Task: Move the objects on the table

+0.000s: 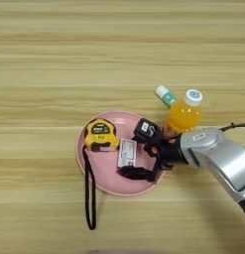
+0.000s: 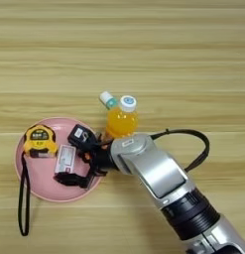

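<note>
— Gripper (image 1: 136, 153) status?
— Over the pink plate (image 1: 104, 181), fingers spread wide w/ the white-and-pink box (image 1: 127, 152) lying flat between them. One finger sits above the box's right end, other below it near the plate's lower rim. Can't tell if either touches the box; nothing clamped.
— Rest of the stuff?
— Tape measure (image 1: 99, 135) on plate's left part, just beside the box; its black strap (image 1: 88, 198) trails off the rim onto the counter (image 1: 69, 59). Juice bottle (image 1: 183, 113) stands just off the plate, upper right, right behind the wrist. White-and-teal tube (image 1: 164, 95) touches bottle's left side.
— Any writing?
— Label on the box, print too small to read.
</note>
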Robot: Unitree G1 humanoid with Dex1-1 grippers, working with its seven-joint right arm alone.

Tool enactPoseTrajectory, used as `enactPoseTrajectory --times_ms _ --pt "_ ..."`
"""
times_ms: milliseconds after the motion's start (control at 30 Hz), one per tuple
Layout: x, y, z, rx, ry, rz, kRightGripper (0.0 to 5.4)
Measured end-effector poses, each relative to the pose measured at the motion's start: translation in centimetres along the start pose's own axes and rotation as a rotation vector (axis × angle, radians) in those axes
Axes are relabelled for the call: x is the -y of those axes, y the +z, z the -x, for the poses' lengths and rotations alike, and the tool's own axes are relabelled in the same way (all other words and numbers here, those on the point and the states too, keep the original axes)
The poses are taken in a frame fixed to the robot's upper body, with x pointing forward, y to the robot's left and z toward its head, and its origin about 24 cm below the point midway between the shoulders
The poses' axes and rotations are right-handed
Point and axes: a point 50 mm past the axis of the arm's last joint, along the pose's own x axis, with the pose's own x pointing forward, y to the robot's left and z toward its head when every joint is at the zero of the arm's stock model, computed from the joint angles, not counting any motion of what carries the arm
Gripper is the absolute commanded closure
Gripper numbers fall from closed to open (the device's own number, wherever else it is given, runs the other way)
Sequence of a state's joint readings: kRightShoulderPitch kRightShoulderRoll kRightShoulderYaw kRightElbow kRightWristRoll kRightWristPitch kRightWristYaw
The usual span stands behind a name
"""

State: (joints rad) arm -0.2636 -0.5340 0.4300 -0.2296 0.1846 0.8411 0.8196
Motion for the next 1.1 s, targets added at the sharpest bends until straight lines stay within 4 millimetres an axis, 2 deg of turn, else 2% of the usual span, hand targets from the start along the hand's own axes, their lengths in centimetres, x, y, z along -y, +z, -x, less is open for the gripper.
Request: enactPoseTrajectory --times_ms 400,900,1100 --pt "0.07 0.03 -0.12 0.000 -0.001 -0.001 1.27" --pt "0.01 0.14 -0.20 0.007 0.008 -0.005 1.39" --pt "0.34 0.65 0.35 0.035 -0.014 0.001 1.39"
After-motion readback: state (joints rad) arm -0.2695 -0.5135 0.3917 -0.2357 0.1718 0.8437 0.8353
